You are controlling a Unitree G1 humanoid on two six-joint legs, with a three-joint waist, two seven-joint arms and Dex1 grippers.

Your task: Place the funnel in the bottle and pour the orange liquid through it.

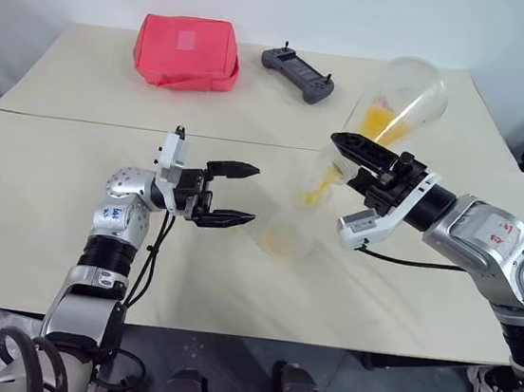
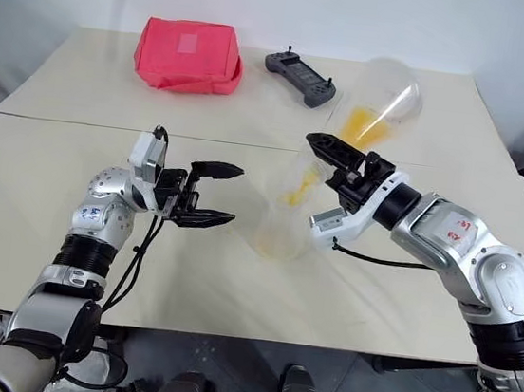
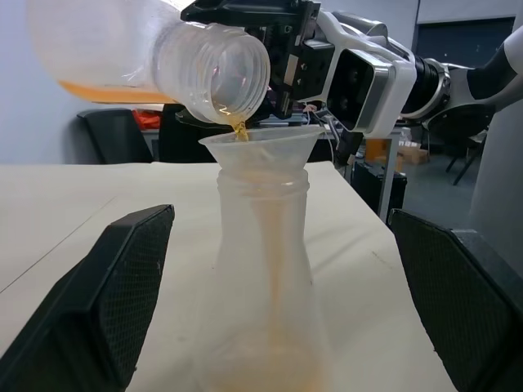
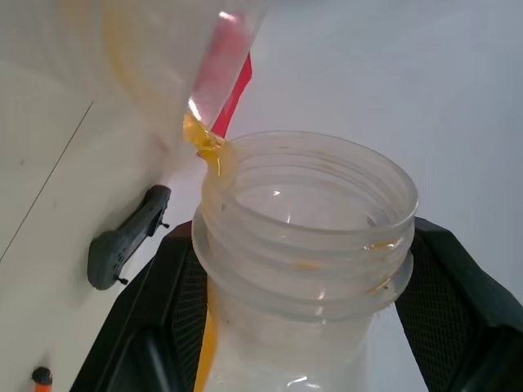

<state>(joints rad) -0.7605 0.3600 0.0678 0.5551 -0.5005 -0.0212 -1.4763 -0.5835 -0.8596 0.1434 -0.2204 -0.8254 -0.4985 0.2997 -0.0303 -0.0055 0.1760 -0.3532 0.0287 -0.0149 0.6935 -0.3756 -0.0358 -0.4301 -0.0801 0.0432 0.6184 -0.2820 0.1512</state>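
The right gripper (image 1: 349,146) was clamped on the neck of a large clear conical plastic flask (image 1: 399,106), tipped mouth-down over the table. Bright yellow-orange see-through liquid (image 1: 383,123) pooled in the flask's low side and ran in a thin stream from its threaded mouth into the small colourless see-through plastic funnel (image 3: 260,144), which sat in the neck of the small translucent plastic bottle (image 3: 263,278) standing upright on the cream table (image 1: 51,199). A little orange seemed to have gathered at the bottle's base. The left gripper (image 1: 234,194) stood with its jaws spread wide either side of the bottle, apart from it. Farther back lay a red fabric pouch (image 1: 187,51) and a dark grey handheld controller (image 1: 298,72)
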